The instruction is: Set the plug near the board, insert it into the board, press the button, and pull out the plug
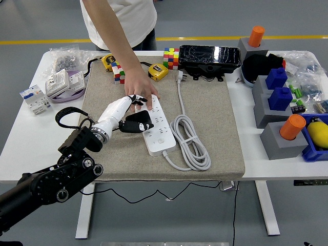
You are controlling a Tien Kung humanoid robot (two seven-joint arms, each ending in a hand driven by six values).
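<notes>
A white power strip [158, 129] lies on the tan mat [215, 118], running from the mat's middle toward the near edge. A black plug adapter [134, 124] sits tilted at the strip's left edge, its black cord trailing left. My left hand [134, 117], white with black fingertips, reaches in from the lower left and curls over the adapter. I cannot tell whether its prongs are still in a socket. A person at the far side presses one hand [139, 92] on the strip's far end.
The strip's grey cable [192, 141] lies coiled to its right. Colour cubes [171, 57], a yellow tape measure [158, 72] and a black box [209, 55] line the mat's far edge. Grey blocks with blue and orange pieces [279, 102] stand right; white breakers [35, 98] lie left.
</notes>
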